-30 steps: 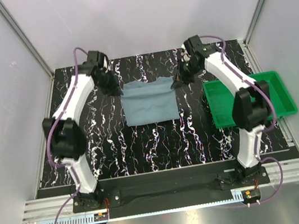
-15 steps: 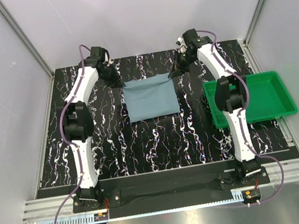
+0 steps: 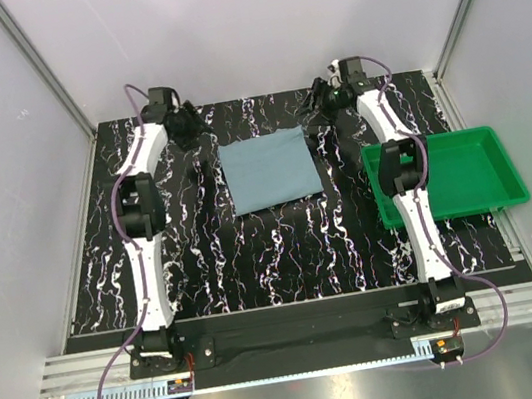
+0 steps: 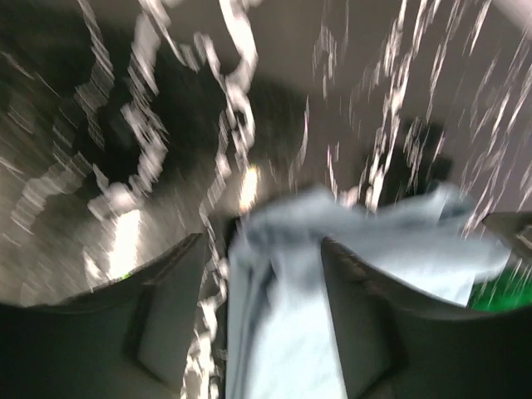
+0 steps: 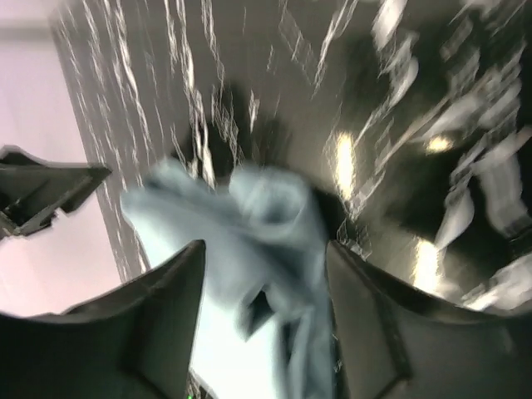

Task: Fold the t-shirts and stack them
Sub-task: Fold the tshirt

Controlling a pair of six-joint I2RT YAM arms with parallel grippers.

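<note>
A dusty blue-grey t-shirt (image 3: 272, 170) lies folded into a flat rectangle on the far middle of the marbled table. My left gripper (image 3: 196, 126) is just beyond its far left corner, and my right gripper (image 3: 315, 108) is just beyond its far right corner. In the left wrist view the left gripper (image 4: 262, 243) stands open, with rumpled shirt cloth (image 4: 283, 332) lying loose between its dark fingers (image 4: 166, 316). The right wrist view shows the right gripper (image 5: 266, 249) open too, with a bunched shirt corner (image 5: 266, 208) in the gap. Both wrist views are blurred.
A green plastic tray (image 3: 495, 185) sits at the table's right edge, close to the right arm's forearm. The black-and-white marbled tabletop (image 3: 285, 257) spreads bare in front of the shirt. Grey walls close in the far side and both flanks.
Both grippers have opened and let go of the shirt's far corners. Both arms have stretched farther away from their bases. The shirt has settled flat.
</note>
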